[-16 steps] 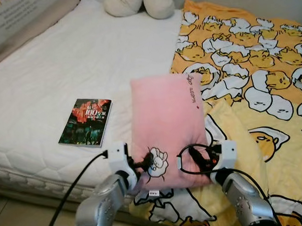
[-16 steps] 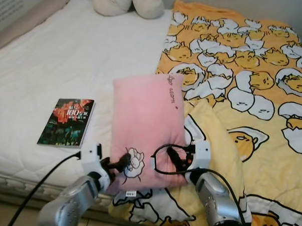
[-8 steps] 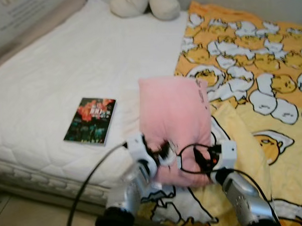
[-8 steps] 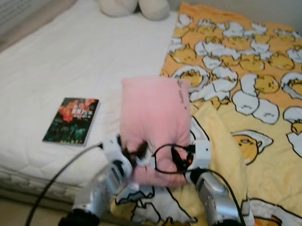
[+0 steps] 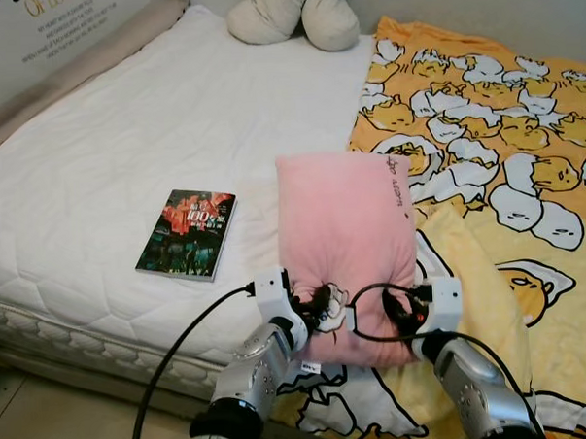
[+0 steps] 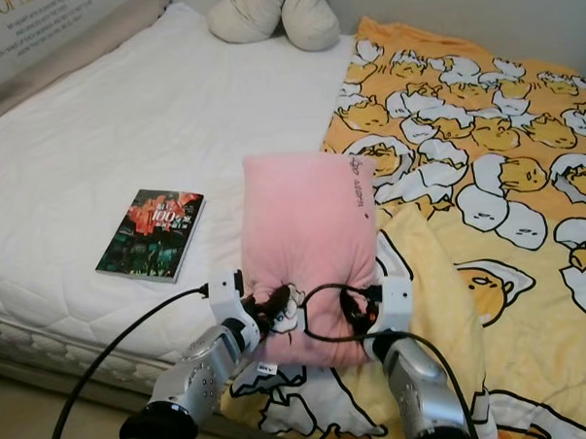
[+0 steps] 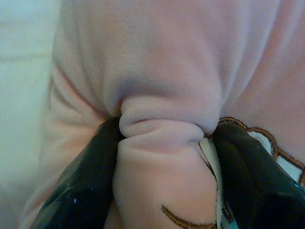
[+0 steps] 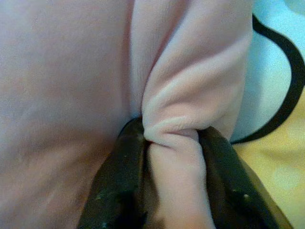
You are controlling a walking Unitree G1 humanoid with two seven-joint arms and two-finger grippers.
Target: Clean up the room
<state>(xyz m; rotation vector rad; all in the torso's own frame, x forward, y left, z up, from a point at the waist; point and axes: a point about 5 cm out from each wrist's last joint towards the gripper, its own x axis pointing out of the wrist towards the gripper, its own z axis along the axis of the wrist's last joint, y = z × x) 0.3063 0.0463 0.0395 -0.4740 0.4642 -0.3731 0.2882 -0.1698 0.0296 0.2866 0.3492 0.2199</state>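
Note:
A pink pillow (image 5: 344,239) with a small embroidered figure lies lengthwise on the bed, half on the white mattress (image 5: 125,149) and half on the yellow blanket (image 5: 504,152). My left gripper (image 5: 321,301) is shut on a fold of the pillow's near left corner; the left wrist view shows pink fabric (image 7: 159,129) pinched between the black fingers (image 7: 83,186). At the near right corner my right gripper (image 5: 404,312) is shut on another fold (image 8: 174,133) of the pillow.
A dark paperback book (image 5: 187,234) lies on the mattress left of the pillow. Cream plush cushions (image 5: 294,13) sit at the head of the bed. The mattress edge (image 5: 74,336) and tiled floor (image 5: 49,425) are at the near left.
My left arm swung inward, and its gripper now bunches the pillow's near left corner. The camera shifted, so the whole scene sits lower and further right. The right gripper closed on the pillow.

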